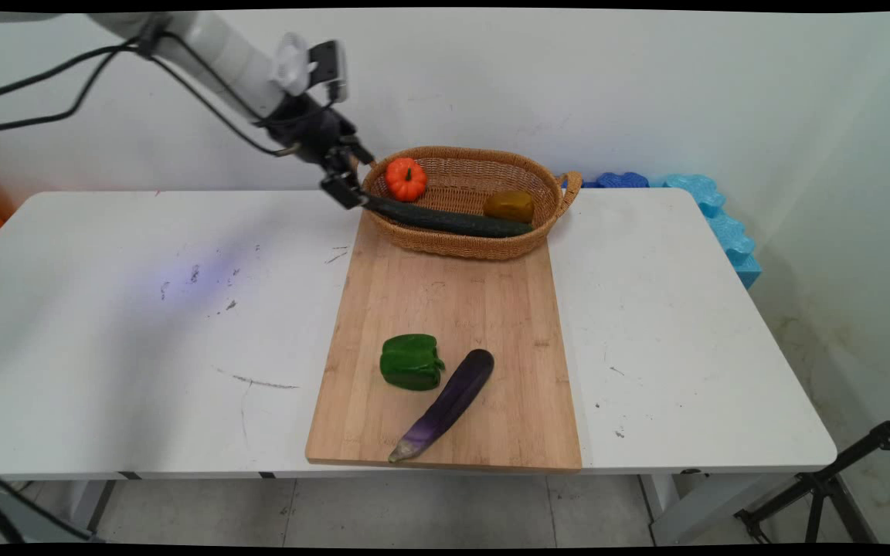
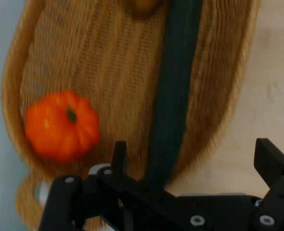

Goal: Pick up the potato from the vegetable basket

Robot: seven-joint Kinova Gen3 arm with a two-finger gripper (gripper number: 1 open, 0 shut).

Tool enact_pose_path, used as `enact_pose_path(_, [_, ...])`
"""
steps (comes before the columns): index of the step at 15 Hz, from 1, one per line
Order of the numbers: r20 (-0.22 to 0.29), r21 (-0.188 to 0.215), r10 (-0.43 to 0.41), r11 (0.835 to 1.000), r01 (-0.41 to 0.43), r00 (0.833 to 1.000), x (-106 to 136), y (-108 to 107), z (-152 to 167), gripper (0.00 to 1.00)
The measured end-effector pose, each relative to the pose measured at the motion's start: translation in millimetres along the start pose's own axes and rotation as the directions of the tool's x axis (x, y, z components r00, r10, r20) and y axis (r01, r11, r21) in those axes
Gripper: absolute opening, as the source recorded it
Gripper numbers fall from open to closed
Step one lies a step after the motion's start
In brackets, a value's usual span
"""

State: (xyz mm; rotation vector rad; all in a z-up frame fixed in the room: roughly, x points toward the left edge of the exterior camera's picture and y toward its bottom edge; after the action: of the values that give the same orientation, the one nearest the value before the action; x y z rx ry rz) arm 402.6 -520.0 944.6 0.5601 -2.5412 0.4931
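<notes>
No text, label, brand, number or sign could be read on any thing in the two views; every surface there was without readable writing.

white wall, white table, tiled floor

Hand wide — cucumber, pumpkin in basket.

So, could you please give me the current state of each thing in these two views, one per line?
gripper: open, fingers either side of the cucumber's near end.
cucumber: lying lengthwise in the basket, one end over the rim.
basket: upright on the cutting board's far end.
pumpkin: sitting in the basket.
yellow pepper: in the basket.
green pepper: on the cutting board.
eggplant: lying beside the green pepper.
</notes>
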Motion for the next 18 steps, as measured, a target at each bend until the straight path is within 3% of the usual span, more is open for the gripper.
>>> enact_pose_path(8, [-0.053,-0.004,0.043,0.999,-0.043,0.998,73.2,-21.6,78.6,1.00])
enact_pose_path(18, [-0.047,-0.050,0.040,0.998,-0.043,0.998,114.9,-35.0,165.0,1.00])
